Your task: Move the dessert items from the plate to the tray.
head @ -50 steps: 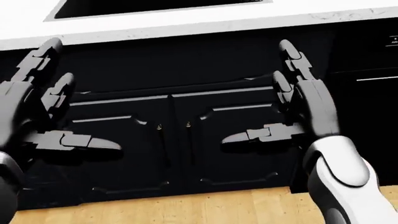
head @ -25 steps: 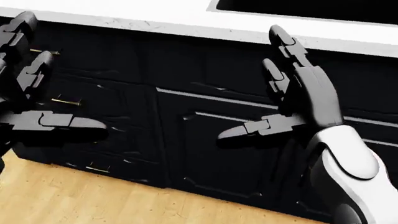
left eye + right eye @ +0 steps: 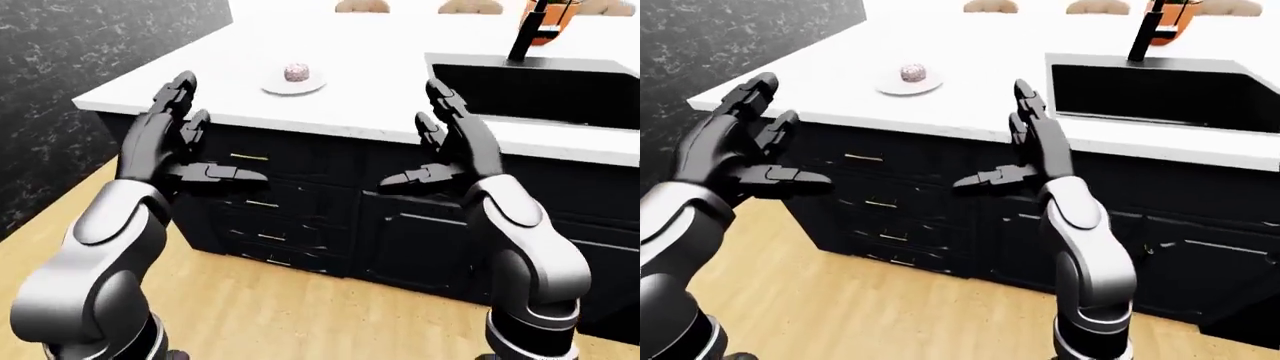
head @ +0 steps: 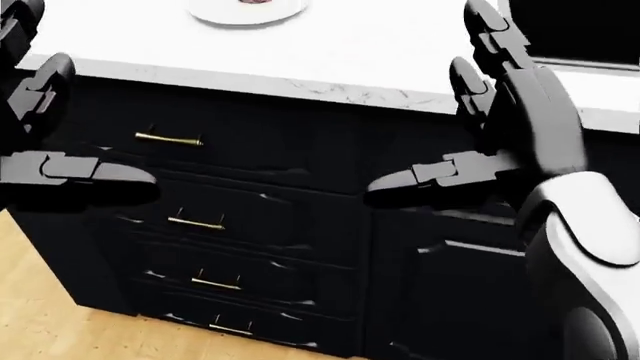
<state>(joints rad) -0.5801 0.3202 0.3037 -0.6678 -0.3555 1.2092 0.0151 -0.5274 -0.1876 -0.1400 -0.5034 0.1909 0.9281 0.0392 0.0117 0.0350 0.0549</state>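
Left-eye view: dessert [image 3: 297, 72] beyond spread fingers [image 3: 178, 97].

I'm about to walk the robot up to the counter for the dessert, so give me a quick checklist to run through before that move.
1. Left hand free and open: ok, fingers spread, holding nothing.
2. Right hand free and open: ok, same.
3. Plate in view: ok, on the white counter, to the left of the sink in the left-eye view.
4. Dessert on the plate: ok, one pink item shows.
5. Tray located: not ok, none appears in any view.
6. Hands over the counter: not ok, both hang before the dark cabinets.
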